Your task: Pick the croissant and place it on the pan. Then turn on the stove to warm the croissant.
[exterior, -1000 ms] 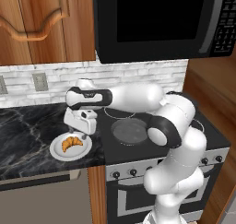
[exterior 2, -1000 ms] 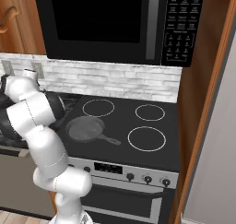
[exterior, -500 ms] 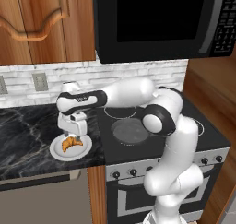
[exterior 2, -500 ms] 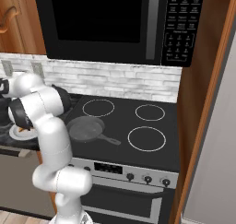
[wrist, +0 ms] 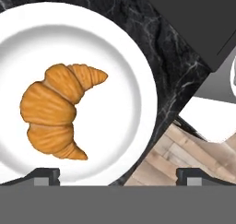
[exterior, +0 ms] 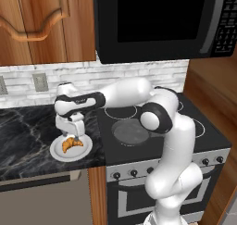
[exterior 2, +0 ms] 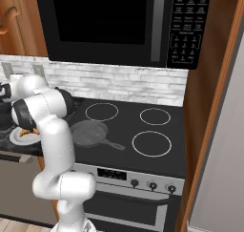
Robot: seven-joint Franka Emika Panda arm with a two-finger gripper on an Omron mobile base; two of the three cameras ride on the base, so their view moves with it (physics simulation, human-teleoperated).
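We see our gripper (exterior: 70,135) hanging right over the white plate (exterior: 59,153), its two fingertips (wrist: 44,174) spread as wide as they go and holding nothing. In the hand view the tips stand well apart at the bottom edge, one over the plate's rim and the other past it, off the plate. The croissant (wrist: 57,110) lies on the plate just ahead of the tips, curved like a crescent, untouched; from the left base view the same croissant (exterior: 71,144) sits under the gripper. The plate rests on the black marbled counter (exterior: 25,136), near its front edge and just left of the stove (exterior: 152,147).

Further on, the pan (exterior 2: 89,132) lies on the stove's near left burner, round and dark, its long handle (exterior 2: 113,144) pointing toward the middle of the cooktop. It holds nothing. A row of black knobs (exterior 2: 152,185) runs along the silver front panel. Behind the cooktop rises a pale brick backsplash (exterior 2: 119,83), and above it hangs the black microwave (exterior 2: 114,23), with wooden cabinets (exterior: 44,25) to its left.
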